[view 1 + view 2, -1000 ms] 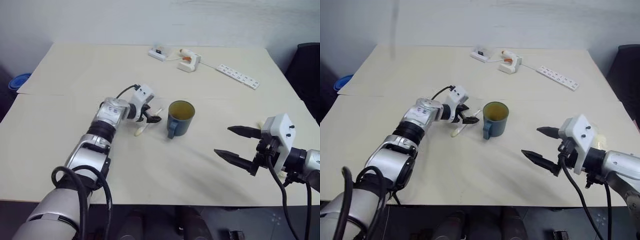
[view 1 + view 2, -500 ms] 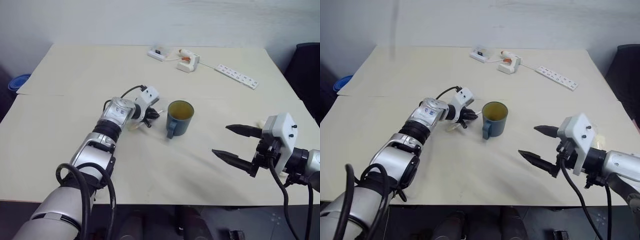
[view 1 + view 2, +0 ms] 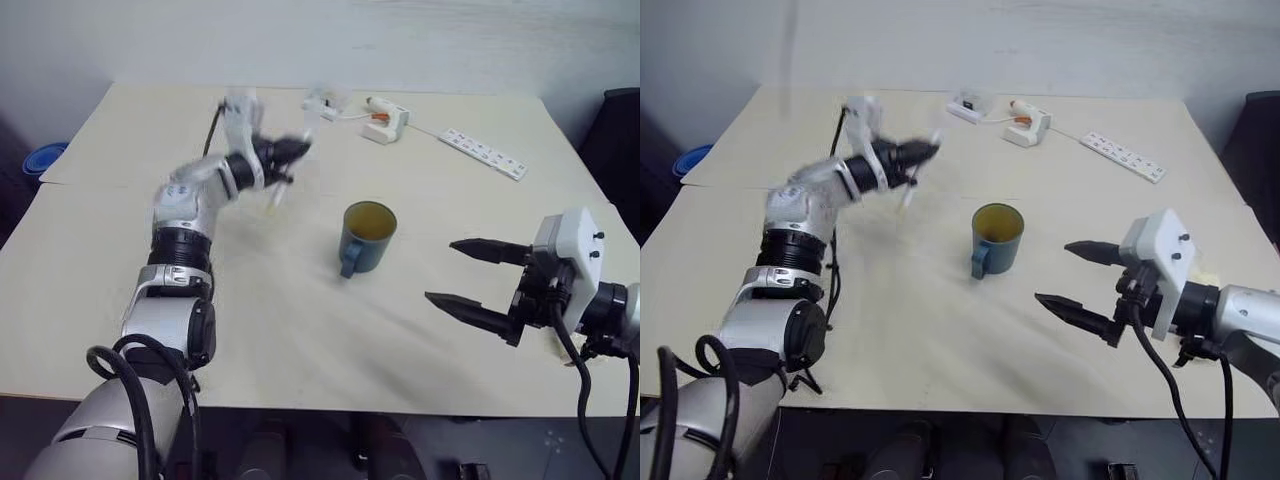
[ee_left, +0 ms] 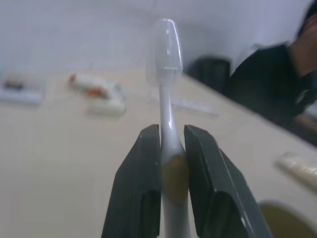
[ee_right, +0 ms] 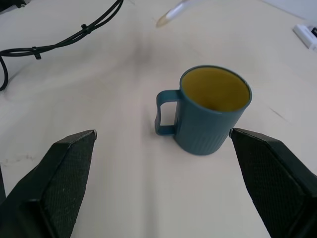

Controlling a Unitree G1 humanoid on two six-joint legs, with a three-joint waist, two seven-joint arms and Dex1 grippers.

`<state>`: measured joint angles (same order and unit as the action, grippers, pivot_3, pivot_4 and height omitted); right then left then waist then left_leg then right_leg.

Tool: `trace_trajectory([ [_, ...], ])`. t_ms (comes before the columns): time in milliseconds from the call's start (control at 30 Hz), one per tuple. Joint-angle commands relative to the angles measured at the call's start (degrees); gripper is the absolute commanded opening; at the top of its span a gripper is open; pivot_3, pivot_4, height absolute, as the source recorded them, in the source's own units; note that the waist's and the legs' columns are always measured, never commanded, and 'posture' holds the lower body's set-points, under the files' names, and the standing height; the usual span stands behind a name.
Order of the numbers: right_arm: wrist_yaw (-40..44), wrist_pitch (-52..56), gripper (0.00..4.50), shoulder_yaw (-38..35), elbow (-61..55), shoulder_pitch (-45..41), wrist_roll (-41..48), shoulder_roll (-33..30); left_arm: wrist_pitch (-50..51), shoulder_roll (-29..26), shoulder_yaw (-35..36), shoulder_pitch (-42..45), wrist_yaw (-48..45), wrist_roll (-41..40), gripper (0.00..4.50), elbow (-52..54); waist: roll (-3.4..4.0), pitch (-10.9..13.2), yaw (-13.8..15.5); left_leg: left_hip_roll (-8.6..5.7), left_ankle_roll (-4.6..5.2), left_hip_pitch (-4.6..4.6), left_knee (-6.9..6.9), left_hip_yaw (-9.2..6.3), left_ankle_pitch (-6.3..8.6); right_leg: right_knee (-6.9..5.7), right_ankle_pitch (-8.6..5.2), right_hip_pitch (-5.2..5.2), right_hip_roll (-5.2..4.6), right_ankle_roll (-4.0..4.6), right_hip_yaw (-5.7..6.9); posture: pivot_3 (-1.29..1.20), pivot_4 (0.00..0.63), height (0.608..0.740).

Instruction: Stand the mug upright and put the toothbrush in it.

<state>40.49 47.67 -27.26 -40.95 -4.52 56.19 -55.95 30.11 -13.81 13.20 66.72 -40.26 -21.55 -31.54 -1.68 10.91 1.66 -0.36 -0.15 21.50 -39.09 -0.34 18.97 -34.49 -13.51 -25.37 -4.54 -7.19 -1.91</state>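
The teal-blue mug (image 3: 368, 238) stands upright mid-table, yellow inside showing, its handle toward the table's front-left edge. My left gripper (image 3: 285, 152) is raised above the table behind and to the left of the mug, shut on the white toothbrush (image 4: 166, 44). In the left wrist view the brush's neck is pinched between both fingers and the head sticks out past them. The handle end (image 3: 908, 192) hangs below the gripper. My right gripper (image 3: 440, 270) hovers open to the right of the mug (image 5: 213, 111), which sits between its spread fingers (image 5: 59, 183) but further out.
A white power strip (image 3: 483, 153), a white glue-gun-like device (image 3: 385, 118) and a small white box (image 3: 325, 100) lie along the table's far edge. A blue object (image 3: 45, 158) sits beyond the left edge. A person in black (image 4: 277, 89) is beyond the right side.
My left gripper shut on the toothbrush beside the mug and lifted it off the table, up and away, turning as it rose. The right gripper has hardly moved.
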Motion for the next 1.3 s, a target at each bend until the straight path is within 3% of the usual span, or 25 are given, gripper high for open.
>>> trace_trajectory([
  [33,0.10,-0.10,4.50,0.07,0.72,-1.47,0.84,-1.11,2.71,5.33,0.29,-0.91,0.59,-6.97,0.41,9.84,0.00,0.00,-0.03,-0.03,0.01,0.00,0.00,0.02,0.01,0.06,0.02,0.01,0.00,-0.04,-0.02,0.00,0.150,0.740],
  [233,-1.95,0.52,4.50,-0.23,0.08,-1.85,1.70,-0.26,-1.70,12.98,-3.45,-5.19,0.79,-7.69,0.41,12.10,0.00,0.00,-0.37,-0.30,0.01,-0.11,0.00,0.09,-0.01,0.21,0.02,0.02,0.07,-0.04,-0.10,0.00,0.150,0.740],
  [533,-6.44,1.93,4.50,-5.06,-2.40,1.47,5.04,-0.13,-19.76,17.08,-9.00,-10.55,1.39,-0.08,0.41,4.52,0.00,0.00,-0.09,-0.30,0.03,-0.26,0.00,0.56,-0.04,0.21,0.03,0.15,0.11,-0.02,-0.20,0.00,0.150,0.740],
  [733,-7.79,2.38,4.50,-6.04,-2.90,2.35,6.85,-0.80,-24.37,18.59,-9.23,-11.10,3.15,0.57,2.23,3.04,0.00,0.00,-0.06,-0.29,0.08,-0.21,0.00,0.57,-0.01,0.34,0.06,0.16,0.11,-0.07,-0.20,0.00,0.150,0.740],
  [933,-7.50,1.56,4.50,-5.19,-1.46,2.71,6.21,-0.56,-20.26,16.68,-10.92,-15.66,2.59,-0.62,4.10,11.50,0.01,0.00,-0.20,-0.28,0.11,-0.27,0.00,0.58,0.00,0.40,0.08,0.27,0.11,-0.11,-0.20,0.00,0.150,0.740],
  [967,-7.13,1.26,4.50,-4.57,-1.05,2.59,5.54,-0.58,-17.84,14.62,-10.71,-16.89,2.47,-1.06,4.43,14.69,0.01,0.00,-0.25,-0.27,0.11,-0.27,0.00,0.57,0.00,0.40,0.09,0.26,0.11,-0.11,-0.20,0.00,0.150,0.740],
  [1100,-4.23,0.64,4.50,-3.04,1.52,2.15,3.66,-1.37,-4.84,0.22,-8.22,-20.22,-2.60,-5.24,4.47,26.29,0.02,-0.01,-1.02,-0.08,0.10,-0.33,0.00,0.42,0.00,0.36,0.14,0.23,0.28,-0.02,-0.30,0.00,0.150,0.740],
  [1167,-1.33,0.05,4.50,-2.68,3.36,2.36,1.98,-2.46,-1.64,-11.68,-8.41,-22.85,-11.53,-6.09,4.47,30.20,0.04,-0.01,-1.56,0.01,0.09,-0.38,0.02,0.29,0.00,0.30,0.14,0.20,0.40,0.07,-0.34,0.00,0.150,0.740],
  [1233,1.96,-1.04,4.50,-2.01,6.29,2.09,-0.18,-3.75,-2.44,-26.47,-8.66,-26.69,-24.73,-5.38,4.47,32.00,0.10,-0.03,-2.11,0.04,0.06,-0.42,0.05,0.29,0.02,0.23,0.07,0.15,0.44,0.20,-0.33,0.00,0.150,0.740],
  [1300,4.11,-2.48,4.50,-0.99,9.46,0.97,-2.41,-4.37,-4.75,-37.76,-8.50,-30.01,-34.20,-4.74,4.47,32.44,0.10,-0.02,-2.33,0.14,-0.02,-0.41,0.10,0.36,0.06,0.06,-0.02,0.05,0.53,0.36,-0.31,0.00,0.150,0.740],
])
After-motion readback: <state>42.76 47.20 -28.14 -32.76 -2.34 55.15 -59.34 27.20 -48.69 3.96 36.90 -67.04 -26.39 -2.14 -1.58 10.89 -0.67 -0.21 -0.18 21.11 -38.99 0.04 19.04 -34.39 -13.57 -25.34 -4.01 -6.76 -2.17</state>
